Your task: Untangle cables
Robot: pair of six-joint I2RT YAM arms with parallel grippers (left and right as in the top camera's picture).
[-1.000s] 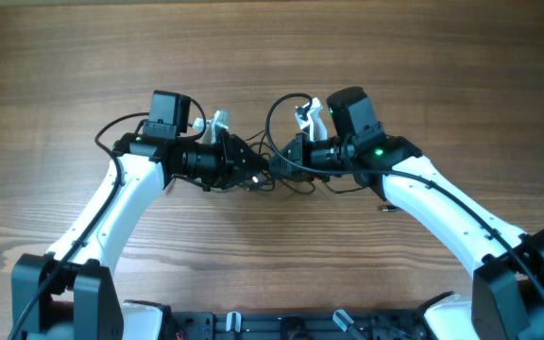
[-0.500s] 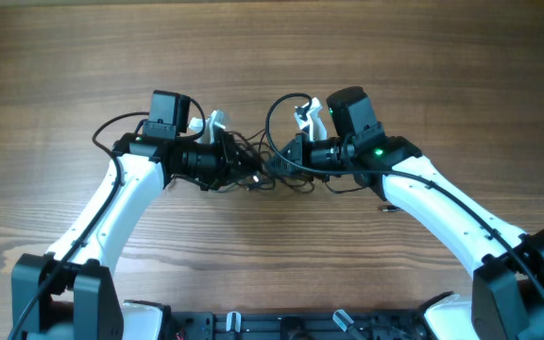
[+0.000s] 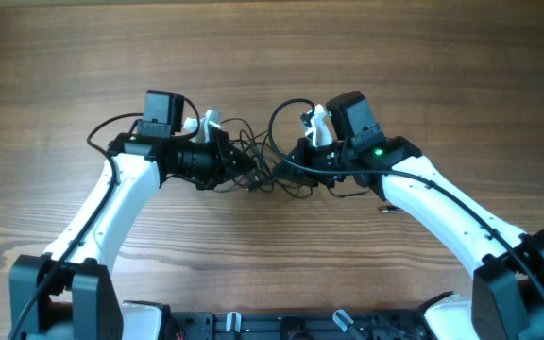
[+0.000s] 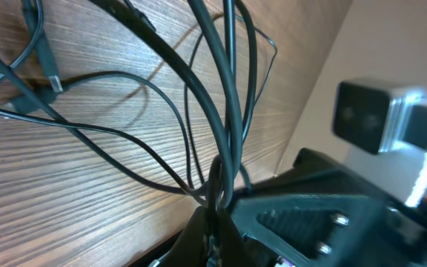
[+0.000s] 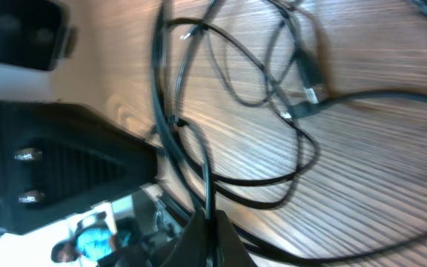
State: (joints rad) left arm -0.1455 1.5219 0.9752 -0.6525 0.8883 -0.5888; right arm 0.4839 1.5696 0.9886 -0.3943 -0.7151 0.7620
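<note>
The cables (image 3: 264,162) are thin black cords bunched in a tangle between my two grippers at the table's middle, with one loop (image 3: 286,115) arching toward the far side. My left gripper (image 3: 245,171) points right and is shut on a bundle of these cords. In the left wrist view the strands (image 4: 224,111) fan up from the shut left gripper (image 4: 215,215), and a small plug (image 4: 50,78) lies on the wood. My right gripper (image 3: 287,163) points left, facing the other. In the right wrist view the right gripper (image 5: 208,224) pinches one cord (image 5: 176,133), and a silvery-tipped plug (image 5: 310,83) lies beyond.
The wooden table (image 3: 272,47) stretches all round the tangle. The two grippers' fingertips stand close, nearly touching. The right gripper fills the right side of the left wrist view. A black frame (image 3: 281,326) runs along the near edge.
My left gripper has closed on the cords and drawn a little to the left. The tangle between the grippers has spread out somewhat. The right gripper stays shut.
</note>
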